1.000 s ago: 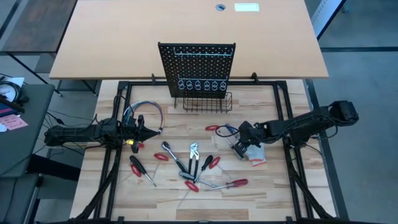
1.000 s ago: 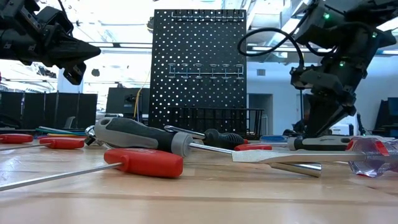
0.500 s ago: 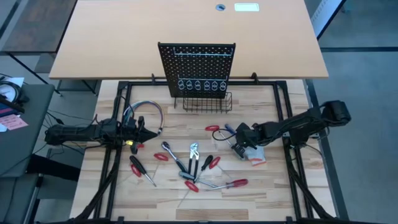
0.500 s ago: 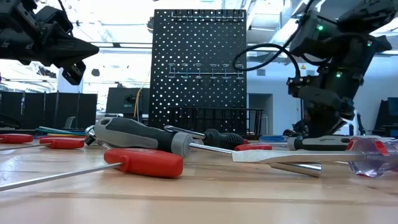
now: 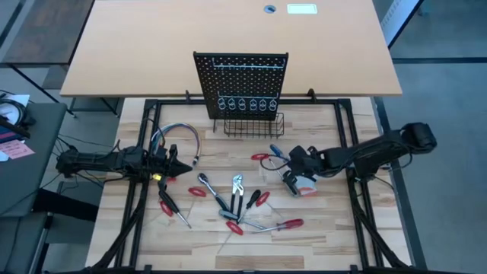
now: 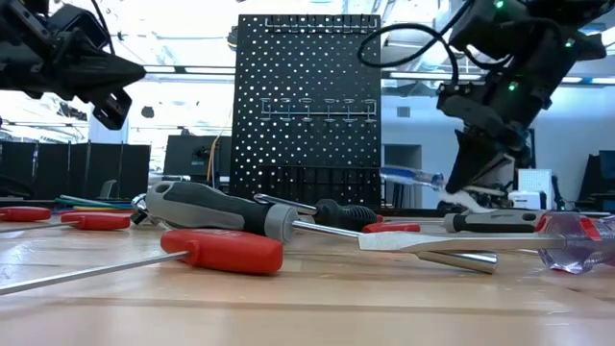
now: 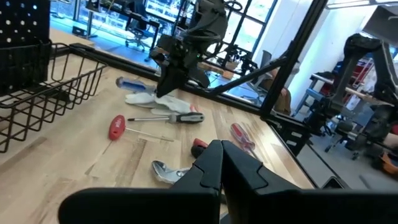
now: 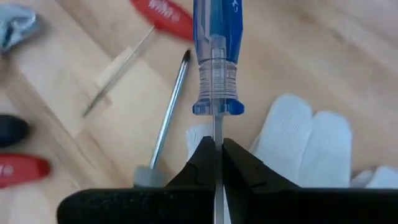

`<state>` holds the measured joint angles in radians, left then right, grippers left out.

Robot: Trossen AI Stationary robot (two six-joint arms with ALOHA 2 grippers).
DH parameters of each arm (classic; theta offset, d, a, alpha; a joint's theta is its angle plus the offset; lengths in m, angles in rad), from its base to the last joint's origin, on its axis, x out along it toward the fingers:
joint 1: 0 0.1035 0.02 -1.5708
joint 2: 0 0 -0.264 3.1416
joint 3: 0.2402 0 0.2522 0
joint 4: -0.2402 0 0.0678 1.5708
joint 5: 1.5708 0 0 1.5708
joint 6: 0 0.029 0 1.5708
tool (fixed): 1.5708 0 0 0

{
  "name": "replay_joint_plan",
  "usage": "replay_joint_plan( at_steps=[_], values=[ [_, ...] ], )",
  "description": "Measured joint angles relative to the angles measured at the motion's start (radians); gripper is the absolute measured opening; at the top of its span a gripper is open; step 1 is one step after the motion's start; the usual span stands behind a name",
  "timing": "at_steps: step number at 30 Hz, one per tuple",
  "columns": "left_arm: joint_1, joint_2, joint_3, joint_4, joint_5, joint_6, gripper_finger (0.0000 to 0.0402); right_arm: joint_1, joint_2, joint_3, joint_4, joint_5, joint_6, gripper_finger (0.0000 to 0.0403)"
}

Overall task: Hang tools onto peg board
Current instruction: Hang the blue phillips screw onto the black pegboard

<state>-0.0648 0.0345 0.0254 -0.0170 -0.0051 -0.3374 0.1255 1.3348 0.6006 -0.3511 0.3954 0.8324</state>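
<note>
Right fingers (image 8: 217,163) clamping blue screwdriver (image 8: 217,56) shaft above white glove (image 8: 311,143), left fingers (image 7: 221,167) closed, no writing legible

Table (image 5: 319,236): pale wood planks, visible grain, matt finish. Far desk (image 5: 152,46): smooth tan surface, even matt sheen.

Peg board (image 5: 242,72): black perforated metal, matt; wire basket (image 5: 255,125) of thin black metal rod.

Blue screwdriver (image 8: 215,43): translucent glossy plastic handle, clear collar, bright bare metal shaft.

Red screwdriver (image 6: 223,252): smooth, slightly glossy red plastic handle, dull steel shaft. Grey-and-black screwdriver (image 6: 207,207): matt rubbery grip with a smooth grey section.

Glove (image 8: 311,146): white knitted cloth, finely ribbed.

Right gripper (image 8: 217,163) fingers: dark matt plastic. Left gripper (image 7: 222,168): same dark matt finish.

Wrench (image 7: 166,171): polished silvery metal.
</note>
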Motion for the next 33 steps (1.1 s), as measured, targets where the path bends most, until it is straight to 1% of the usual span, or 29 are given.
replay_joint_plan(
  at_steps=[4,9,13,16,21,24,27,29,33],
  values=[
    [-0.014,0.0,0.0,0.0,0.0,0.0,0.0,0.046,0.028,0.0,-0.067,-0.003,0.053,0.0014],
    [-0.023,0.0,0.0,0.0,-0.002,0.0,0.0,0.086,0.025,0.0,-0.214,-0.005,0.142,0.0014],
    [-0.023,0.0,0.0,0.0,-0.003,0.0,0.0,0.092,0.024,0.0,-0.251,-0.005,0.173,0.0023],
    [-0.023,0.0,0.0,0.0,-0.003,0.0,0.0,0.073,0.026,0.0,-0.249,-0.005,0.173,0.0051],
    [-0.023,0.0,0.0,0.0,-0.003,0.0,0.0,0.022,0.026,0.0,-0.251,-0.005,0.132,0.012],
    [-0.023,0.0,0.0,0.0,-0.004,0.0,0.0,-0.004,0.026,0.0,-0.25,-0.02,0.127,0.0142],
    [-0.023,0.0,0.0,0.0,-0.004,0.0,0.0,-0.02,0.026,0.0,-0.247,-0.069,0.108,0.014],
    [-0.023,0.0,0.0,0.0,-0.004,0.0,0.0,-0.023,0.026,0.0,-0.252,-0.093,0.102,0.0128],
    [-0.023,0.0,0.0,0.0,-0.004,0.0,0.0,-0.013,0.026,0.0,-0.282,-0.102,0.102,0.0096]
  ],
)
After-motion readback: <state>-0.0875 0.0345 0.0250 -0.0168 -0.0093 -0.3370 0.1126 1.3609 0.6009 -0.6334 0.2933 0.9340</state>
